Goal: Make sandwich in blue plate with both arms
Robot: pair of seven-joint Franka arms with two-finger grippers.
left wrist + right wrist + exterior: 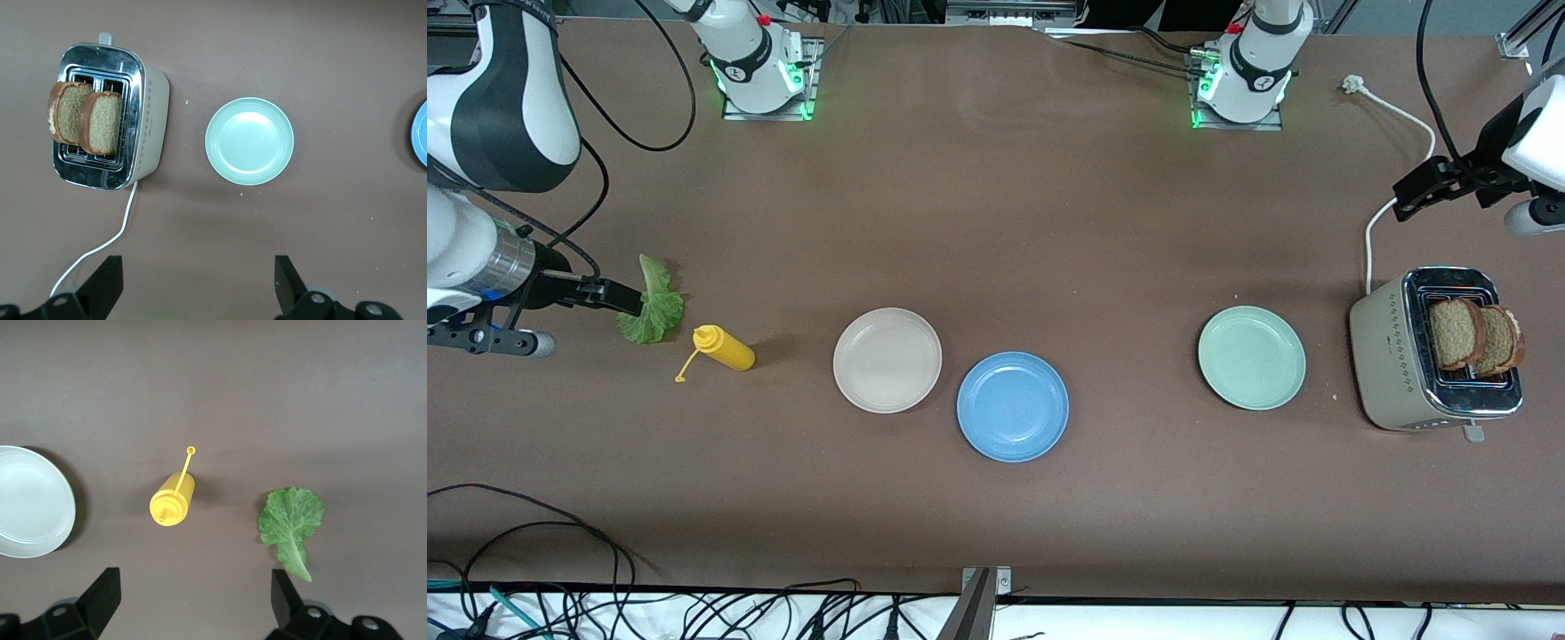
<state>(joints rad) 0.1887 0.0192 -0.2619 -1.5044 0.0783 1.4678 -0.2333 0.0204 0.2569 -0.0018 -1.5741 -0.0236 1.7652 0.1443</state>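
We see the blue plate bare, mid-worktop near the camera-side edge. 2 bread slices stand in the toaster; lettuce leaf lies flat. Left pincer and right pincer hover wide open, holding nothing.

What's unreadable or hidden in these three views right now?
- Bread slices: lower halves hidden inside the toaster slots, front and left wrist views.
- Blue plate: cut off by the edge in the left wrist view.
- Beige plate: cut off by the edge in the right wrist view.
- Lettuce: partly covered by the right claw in the front view.
- Toaster markings: too small to read.
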